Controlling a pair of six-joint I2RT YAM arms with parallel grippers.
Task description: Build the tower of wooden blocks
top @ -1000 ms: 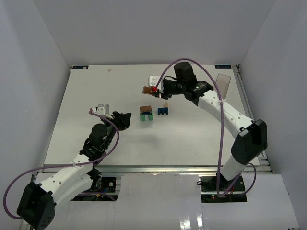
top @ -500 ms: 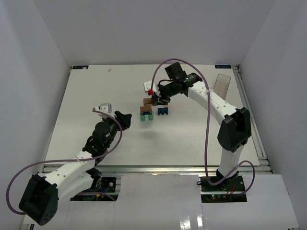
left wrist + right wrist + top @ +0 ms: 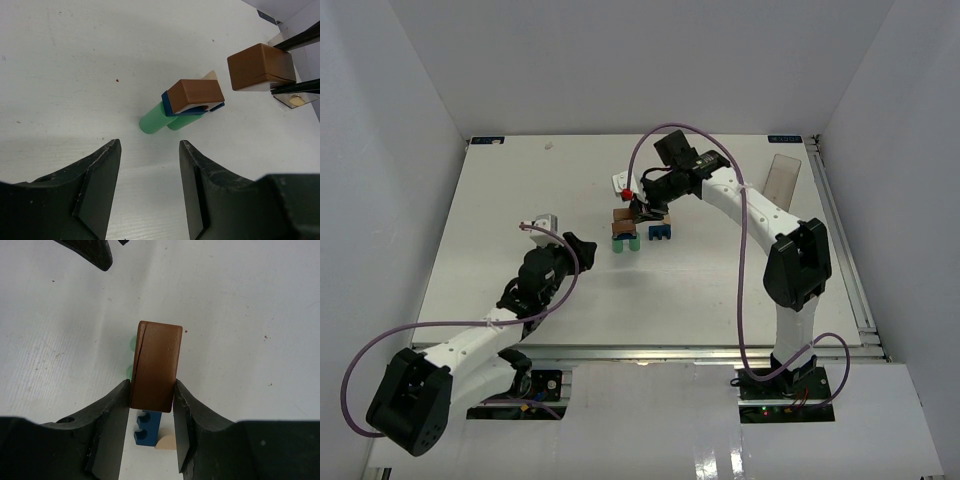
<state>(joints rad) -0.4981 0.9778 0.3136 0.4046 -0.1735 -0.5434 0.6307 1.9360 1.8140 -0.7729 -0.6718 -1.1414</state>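
A small stack (image 3: 625,238) stands mid-table: two green cylinders (image 3: 156,120) standing side by side, a blue piece (image 3: 169,106) across them and a brown block (image 3: 196,93) on top. My right gripper (image 3: 638,207) is shut on a second brown block (image 3: 156,366), which hangs in the air just above and behind the stack (image 3: 260,66). Beside the stack lie a notched blue piece (image 3: 147,429) and a tan piece (image 3: 166,442). My left gripper (image 3: 149,147) stands open and holds nothing, low over the table a short way to the left of the cylinders (image 3: 582,245).
A clear plastic box (image 3: 785,176) stands at the back right near the table's edge. White walls close the table on three sides. The right arm arches over the table's right half, and the left arm lies low across the near left.
My right gripper has lowered the brown block to just over the stack. The left arm has come down slightly, still open.
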